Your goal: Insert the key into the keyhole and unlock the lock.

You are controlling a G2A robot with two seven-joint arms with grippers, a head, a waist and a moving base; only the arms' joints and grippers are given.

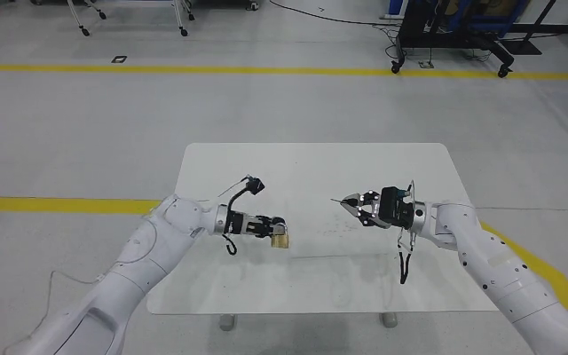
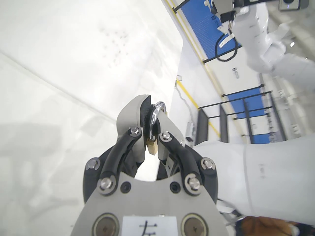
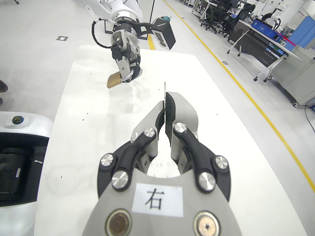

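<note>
My left gripper [image 1: 275,228] is shut on a small brass padlock [image 1: 280,240], held by its silver shackle [image 2: 157,112] above the white table [image 1: 311,169]. Seen from the right wrist, the brass padlock [image 3: 113,80] hangs from the left gripper [image 3: 128,76] with its body pointing away from the key. My right gripper [image 1: 353,206] is shut on a thin metal key [image 3: 164,90], whose blade sticks out past the fingertips [image 3: 169,99] toward the lock. A gap of bare table separates the key tip [image 1: 335,201] from the padlock.
The table's near edge [image 1: 319,311] lies just below both arms. Yellow floor lines [image 1: 266,68] run behind and beside the table. Workbenches and chairs [image 3: 221,13] stand far off in the room.
</note>
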